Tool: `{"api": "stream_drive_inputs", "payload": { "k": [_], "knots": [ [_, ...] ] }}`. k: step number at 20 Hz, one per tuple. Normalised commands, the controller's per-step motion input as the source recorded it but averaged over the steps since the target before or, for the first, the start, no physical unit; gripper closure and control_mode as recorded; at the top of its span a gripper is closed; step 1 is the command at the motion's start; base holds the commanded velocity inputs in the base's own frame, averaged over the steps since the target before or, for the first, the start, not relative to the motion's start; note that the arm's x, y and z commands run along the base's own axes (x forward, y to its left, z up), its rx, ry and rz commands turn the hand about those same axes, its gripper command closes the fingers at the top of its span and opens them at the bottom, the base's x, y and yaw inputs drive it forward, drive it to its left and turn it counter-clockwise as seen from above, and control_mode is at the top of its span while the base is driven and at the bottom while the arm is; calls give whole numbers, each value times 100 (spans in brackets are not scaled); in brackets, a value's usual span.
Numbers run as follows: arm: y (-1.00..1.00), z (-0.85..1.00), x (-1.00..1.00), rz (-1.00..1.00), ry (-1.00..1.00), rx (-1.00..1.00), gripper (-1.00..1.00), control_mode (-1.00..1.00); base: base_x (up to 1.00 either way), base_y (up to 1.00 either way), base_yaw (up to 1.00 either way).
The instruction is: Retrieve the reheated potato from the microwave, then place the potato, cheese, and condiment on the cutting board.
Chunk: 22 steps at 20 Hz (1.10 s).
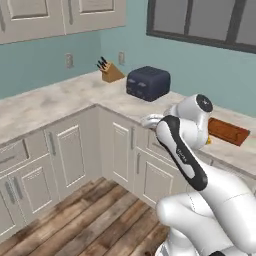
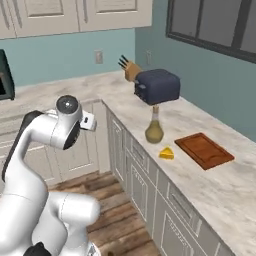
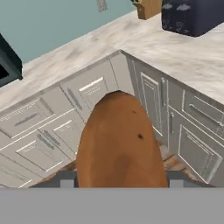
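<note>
Gripper [image 3: 118,186] clamped around potato [image 3: 119,140], carried high over the floor beside the cabinets so as to clear the counter edge toward cutting board [image 2: 204,150].

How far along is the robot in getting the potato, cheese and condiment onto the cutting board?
Done: the potato is out of the microwave and sits in the end effector, which is shut on it above the floor in front of the cabinets. In hand: carrying it toward the counter. Left: the cutting board is bare, while the cheese and condiment stand on the counter beside it.
</note>
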Motion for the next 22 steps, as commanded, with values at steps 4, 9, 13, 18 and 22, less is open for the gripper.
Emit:
{"api": "stream_drive_inputs", "payload": {
  "k": [4,9,13,18,22],
  "knots": [
    [0,0,0,0,0,0,100,100,12,0,-85],
    [0,0,0,0,0,0,100,100,14,0,-81],
    [0,0,0,0,0,0,100,100,33,3,-66],
    [0,0,0,0,0,0,100,100,58,13,-20],
    [0,0,0,0,0,0,100,100,35,35,0]
  ]
}}
